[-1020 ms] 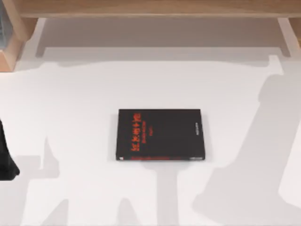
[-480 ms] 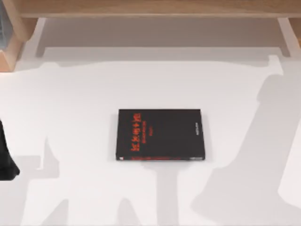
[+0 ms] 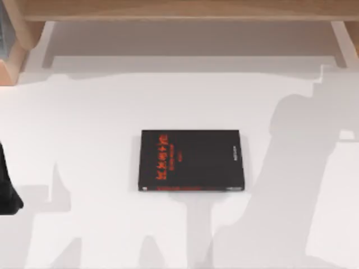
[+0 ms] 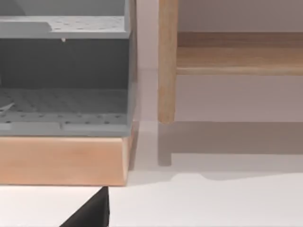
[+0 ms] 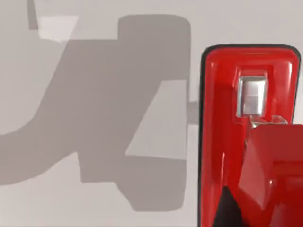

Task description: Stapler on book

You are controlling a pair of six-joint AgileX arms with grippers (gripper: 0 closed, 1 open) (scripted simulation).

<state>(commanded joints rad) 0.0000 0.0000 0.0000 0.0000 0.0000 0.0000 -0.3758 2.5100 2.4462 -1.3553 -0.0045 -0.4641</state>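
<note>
A white desk (image 3: 101, 123) spreads across the top view, with a light wooden shelf frame (image 3: 179, 10) along the upper edge of the frame. In the left wrist view, a grey perforated rack (image 4: 64, 71) sits on a wooden base (image 4: 61, 161) beside a wooden post (image 4: 167, 61).

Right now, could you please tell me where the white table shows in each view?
Top view: the white table spans the picture, under the black book.
Left wrist view: it lies before the wooden shelf.
Right wrist view: it lies behind the red stapler.
Shared landmark: grey arm shadows, top and right wrist views.
</note>
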